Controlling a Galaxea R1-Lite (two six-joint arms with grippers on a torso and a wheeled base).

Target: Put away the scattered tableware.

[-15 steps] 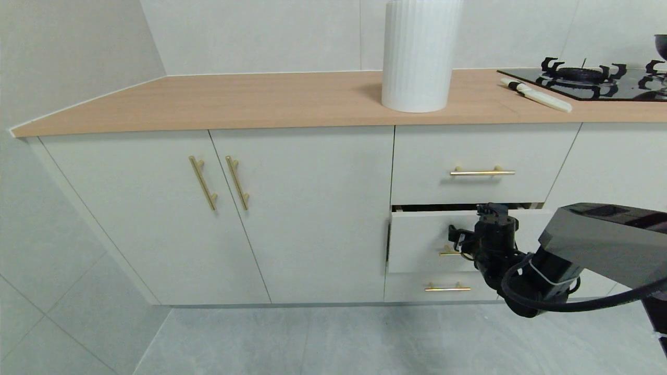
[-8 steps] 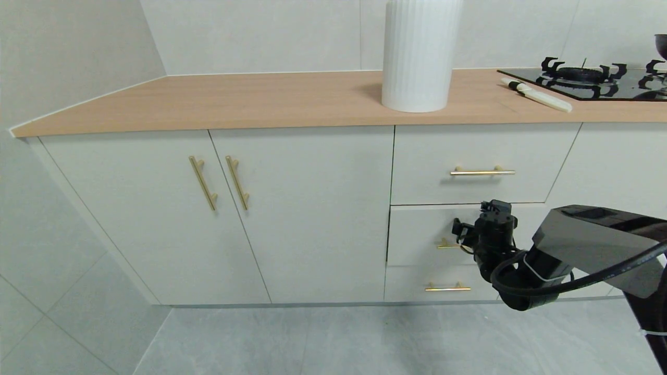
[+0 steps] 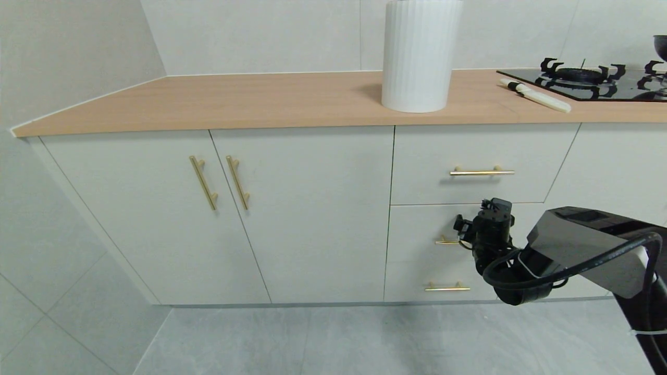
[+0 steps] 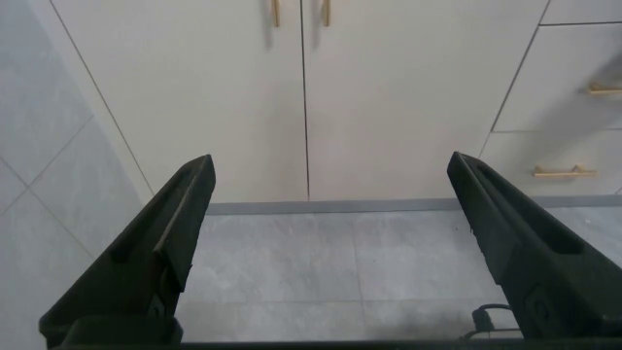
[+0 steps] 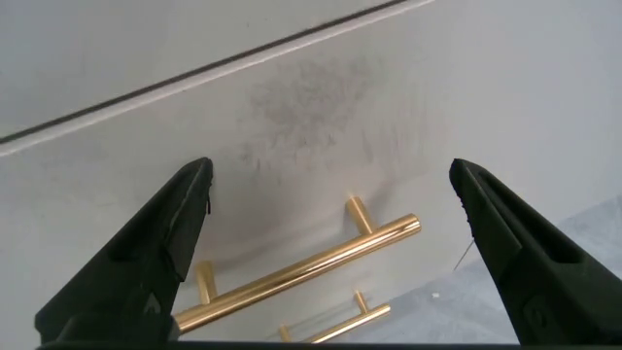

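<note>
A cream knife [image 3: 535,95] with a dark band is laid flat and slanted on the wooden counter [image 3: 260,101], just beside the hob [image 3: 589,83]. The middle drawer [image 3: 422,234] is shut flush, its gold handle [image 3: 447,241] level.

Holds the right arm [image 3: 589,245] low and stretched forward, wrist bent upward a little; carries the right tool [image 5: 330,243] at its end with fingers [image 5: 165,253] spread wide; points the left tool [image 4: 330,233] forward, about level, both dark prongs [image 4: 155,253] likewise wide apart.
</note>
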